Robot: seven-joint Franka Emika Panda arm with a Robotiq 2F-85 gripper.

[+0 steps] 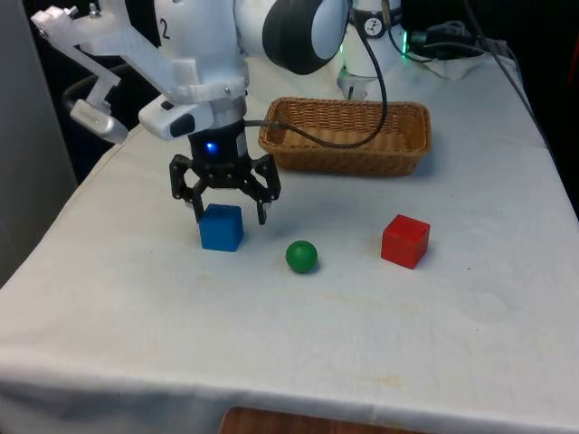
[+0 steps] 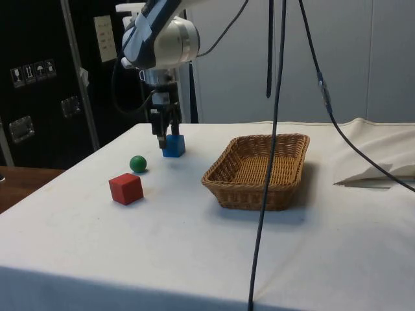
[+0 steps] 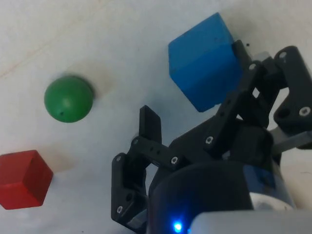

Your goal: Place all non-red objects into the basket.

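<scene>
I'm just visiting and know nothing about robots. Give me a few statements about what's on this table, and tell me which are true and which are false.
1. The basket already holds the green ball. False: the ball lies on the cloth, between the blue cube and the red cube.
2. The gripper is open, just over the blue cube. True.
3. The red cube sits nearest the gripper. False: the blue cube does.
4. All three small things are outside the basket. True.
5. The gripper has lifted the blue cube off the cloth. False: in the side view it rests on the cloth.
</scene>
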